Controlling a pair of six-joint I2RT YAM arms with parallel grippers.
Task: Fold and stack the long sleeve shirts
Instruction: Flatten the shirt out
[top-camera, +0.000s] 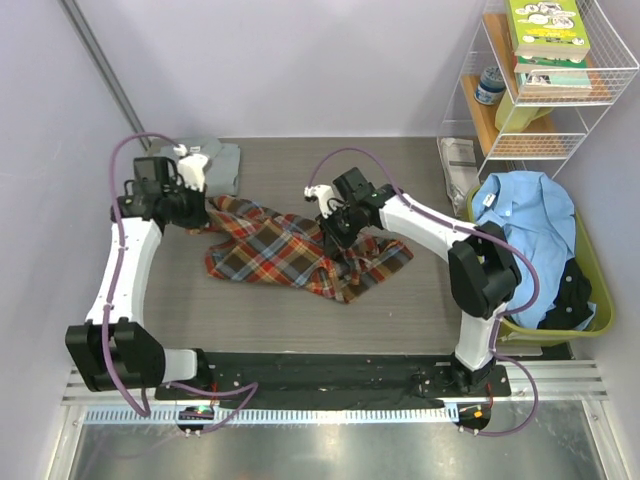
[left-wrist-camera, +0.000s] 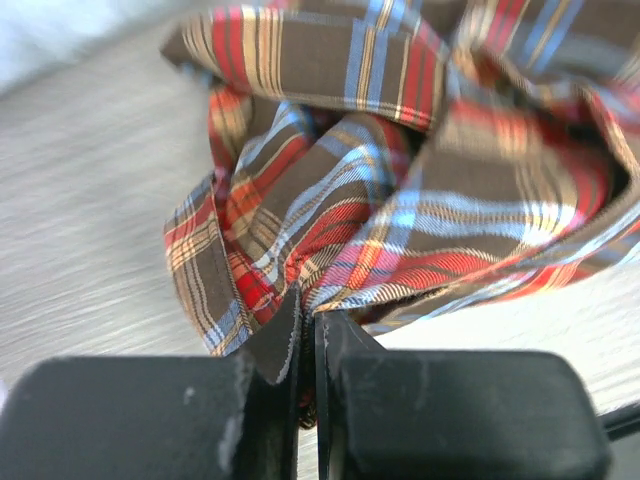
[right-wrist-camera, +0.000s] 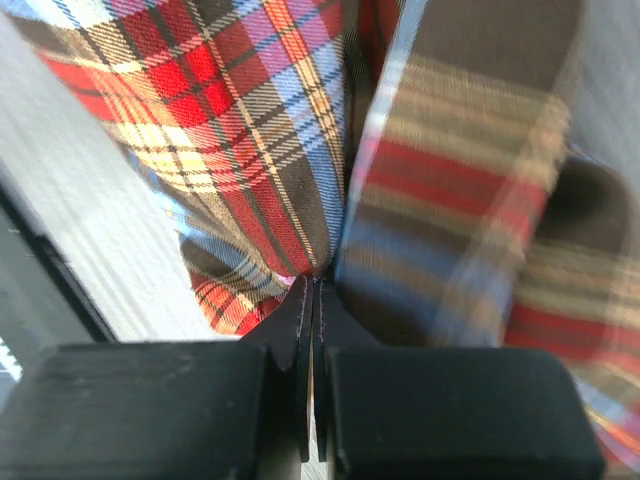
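Left gripper (left-wrist-camera: 308, 312) and right gripper (right-wrist-camera: 311, 290) both pinching plaid shirt (top-camera: 285, 250) mid-frame, likely for spreading flat before folding.

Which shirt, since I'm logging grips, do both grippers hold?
The plaid flannel shirt, crumpled mid-table: left gripper and right gripper are both shut on it. The grey shirt at the far left and the blue shirt in the basket are not gripped.

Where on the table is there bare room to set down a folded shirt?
Bare table runs between the plaid shirt and the black base plate; another strip lies beyond it, right of the grey shirt. The middle is crowded: left gripper and right gripper pinch the plaid shirt.
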